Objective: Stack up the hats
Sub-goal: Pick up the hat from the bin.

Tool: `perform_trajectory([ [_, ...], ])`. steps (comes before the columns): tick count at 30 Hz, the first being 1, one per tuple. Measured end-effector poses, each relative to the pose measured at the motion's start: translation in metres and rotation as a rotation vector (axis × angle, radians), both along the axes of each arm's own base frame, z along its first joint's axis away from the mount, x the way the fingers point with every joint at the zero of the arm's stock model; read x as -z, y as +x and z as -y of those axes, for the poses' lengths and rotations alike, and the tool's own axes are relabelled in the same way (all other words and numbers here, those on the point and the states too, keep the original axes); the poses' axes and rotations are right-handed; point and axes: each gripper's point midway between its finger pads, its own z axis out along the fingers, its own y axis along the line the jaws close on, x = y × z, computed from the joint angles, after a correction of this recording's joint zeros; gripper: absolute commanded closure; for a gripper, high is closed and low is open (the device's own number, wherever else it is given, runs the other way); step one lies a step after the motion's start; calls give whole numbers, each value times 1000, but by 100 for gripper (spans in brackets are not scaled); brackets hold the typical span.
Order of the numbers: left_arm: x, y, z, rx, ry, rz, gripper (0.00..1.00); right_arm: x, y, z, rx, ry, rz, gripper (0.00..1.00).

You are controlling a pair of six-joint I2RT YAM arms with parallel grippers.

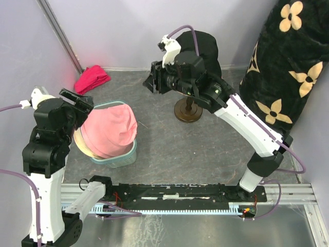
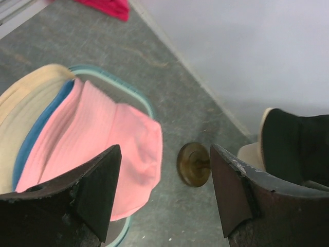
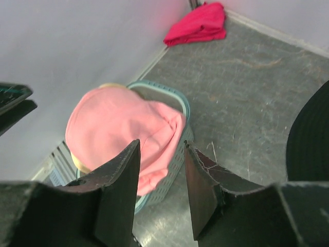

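A pink hat (image 1: 109,134) tops a pile in a teal basket (image 1: 119,160). Under it, a blue hat's edge (image 2: 35,135) and a beige hat (image 2: 23,105) show in the left wrist view. A black hat (image 1: 206,47) with a cream underside sits on a dark stand (image 1: 187,110). My left gripper (image 1: 81,104) hovers at the pile's left edge, open and empty (image 2: 164,190). My right gripper (image 1: 152,82) hangs open in the air between the basket and the black hat, pointing at the pink hat (image 3: 118,121); nothing sits between its fingers (image 3: 162,154).
A magenta-red cloth bundle (image 1: 92,78) lies at the back left by the wall. A big black cushion with cream flowers (image 1: 288,67) fills the right side. Grey walls close in at the left and back.
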Motion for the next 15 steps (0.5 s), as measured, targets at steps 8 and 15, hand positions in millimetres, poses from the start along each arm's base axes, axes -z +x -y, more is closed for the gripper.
perform_trajectory([
  [8,40,-13,-8,-31,34,-155,24,51,-47,-9,-58,-85,-36,52],
  [15,54,-24,-16,-68,61,-212,23,131,-90,-13,-98,-211,-142,51],
])
